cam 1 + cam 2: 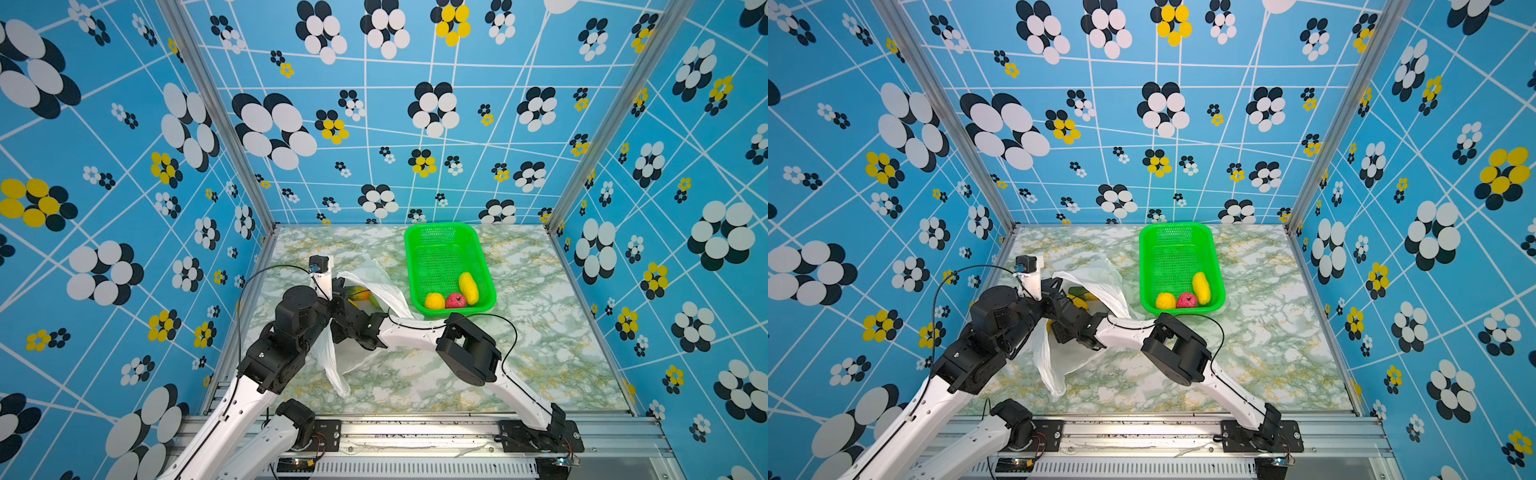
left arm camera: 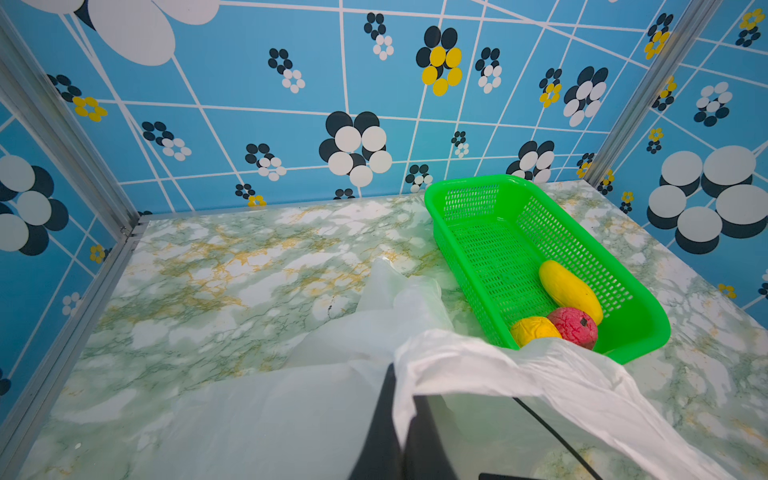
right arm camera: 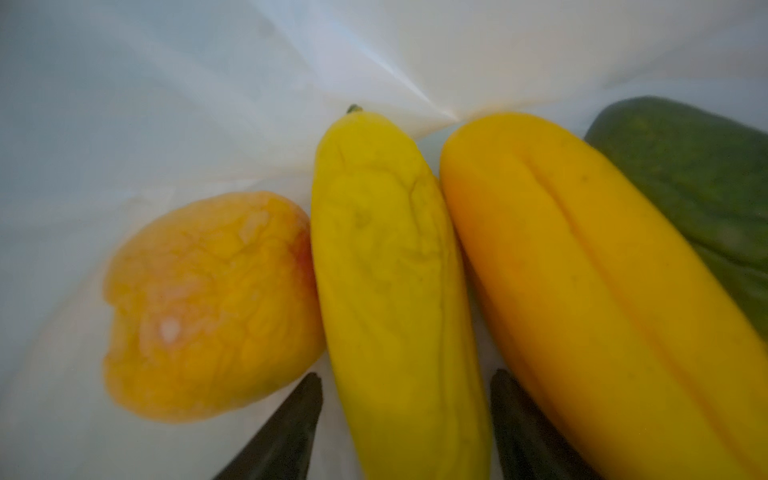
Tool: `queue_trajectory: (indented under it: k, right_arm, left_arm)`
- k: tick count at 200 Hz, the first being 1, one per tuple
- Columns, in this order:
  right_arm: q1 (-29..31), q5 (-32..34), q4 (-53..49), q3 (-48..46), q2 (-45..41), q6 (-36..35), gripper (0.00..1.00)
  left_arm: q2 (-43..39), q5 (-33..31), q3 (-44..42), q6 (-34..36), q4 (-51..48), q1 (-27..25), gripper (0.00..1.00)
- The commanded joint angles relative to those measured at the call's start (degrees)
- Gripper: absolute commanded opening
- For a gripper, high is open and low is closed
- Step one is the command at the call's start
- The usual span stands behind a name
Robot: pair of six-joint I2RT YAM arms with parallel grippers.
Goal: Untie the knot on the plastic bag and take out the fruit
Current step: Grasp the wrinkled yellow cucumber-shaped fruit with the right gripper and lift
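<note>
Blue flower-patterned walls enclose a green-marbled tabletop.

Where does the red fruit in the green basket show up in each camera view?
Top view: red fruit at the near end of the green basket, between an orange fruit and a long yellow fruit.
Top view: red fruit, same spot.
Left wrist: red fruit lower right, just beyond the white bag.
Right wrist: not in it; it looks inside the bag.
Shared landmark: the green basket, missing only from the right wrist.
</note>
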Motion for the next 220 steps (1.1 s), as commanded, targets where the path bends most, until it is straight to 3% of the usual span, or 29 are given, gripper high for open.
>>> queue_trajectory:
  k: [1,82,154,194,220]
  right_arm:
    - [0.0,-0.6,-2.1,-1.2,-0.7,0.1,0.60]
    - [0.1,0.7,6.8,-16.0,-14.2,-2.0,0.42]
    - [0.1,2.2,25.4,-40.1,-32.6,-4.4,0.39]
    - [0.1,2.5,28.4,-43.3,-34.8,-4.5,0.38]
    - [0.5,-0.7,32.1,-46.1,-36.3,-6.2,0.37]
  left_arm:
    - [0.0,-0.1,-0.7,1.0,1.6,-0.3,0.00]
    - [-0.2,-0.6,-0.7,1.0,1.8,-0.3,0.00]
    - [-1.0,-1.0,-0.9,1.0,1.7,-0.2,0.00]
    - [-0.8,-1.0,-1.2,1.0,2.1,-0.2,0.01]
    - [-0.9,-1.2,-1.3,1.0,2.2,-0.2,0.01]
